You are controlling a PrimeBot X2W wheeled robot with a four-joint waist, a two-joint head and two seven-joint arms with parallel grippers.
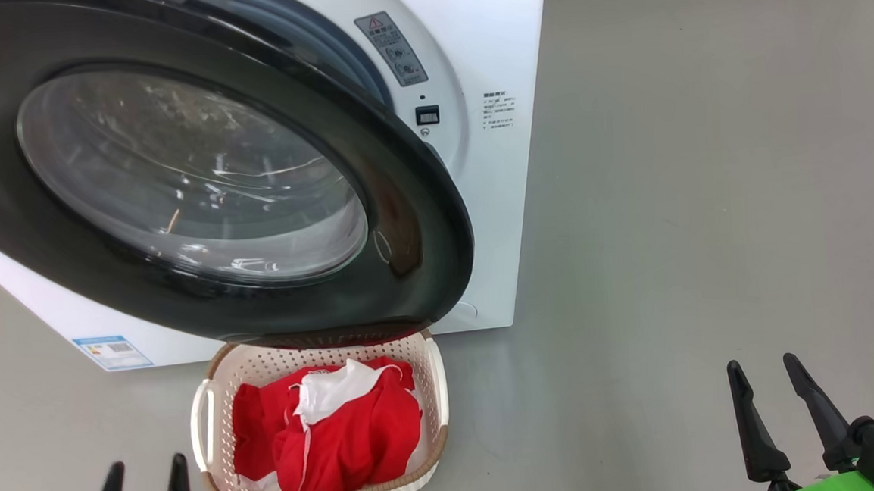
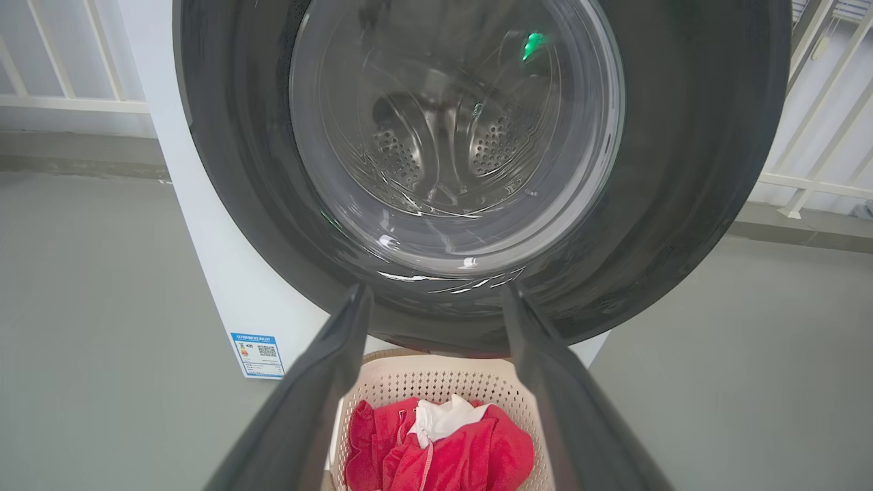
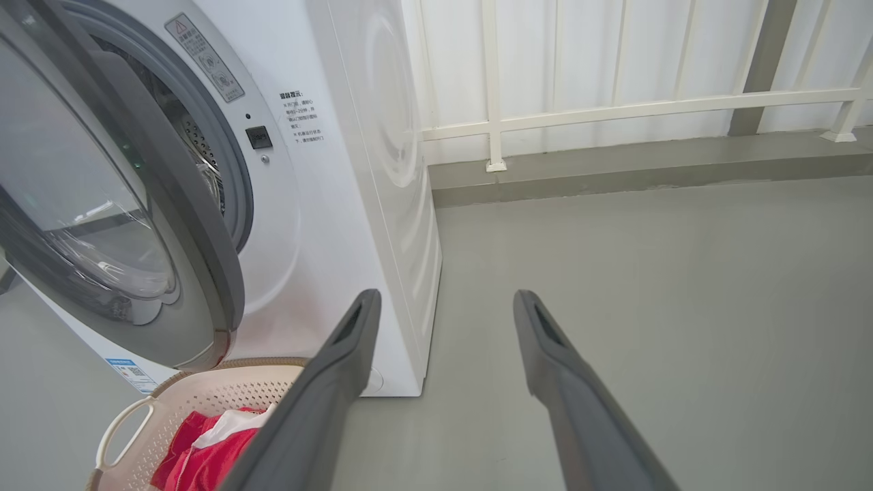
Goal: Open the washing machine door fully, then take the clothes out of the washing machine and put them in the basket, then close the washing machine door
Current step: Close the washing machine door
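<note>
The washing machine door (image 1: 197,177), black-rimmed with a glass bowl, stands partly ajar in front of the white washing machine (image 1: 492,158); a gap shows on its right side, where the grey ring (image 3: 225,177) and drum are visible. The red and white clothes (image 1: 335,434) lie in the cream basket (image 1: 434,382) on the floor below the door. My left gripper (image 1: 147,468) is open at the lower left, beside the basket, holding nothing; in its wrist view its fingers (image 2: 327,382) point at the door (image 2: 682,170). My right gripper (image 1: 764,366) is open and empty at the lower right.
Grey floor (image 1: 671,223) spreads to the right of the machine. A white railing (image 3: 614,109) and a low kerb run behind it. A blue sticker (image 1: 113,352) marks the machine's lower front.
</note>
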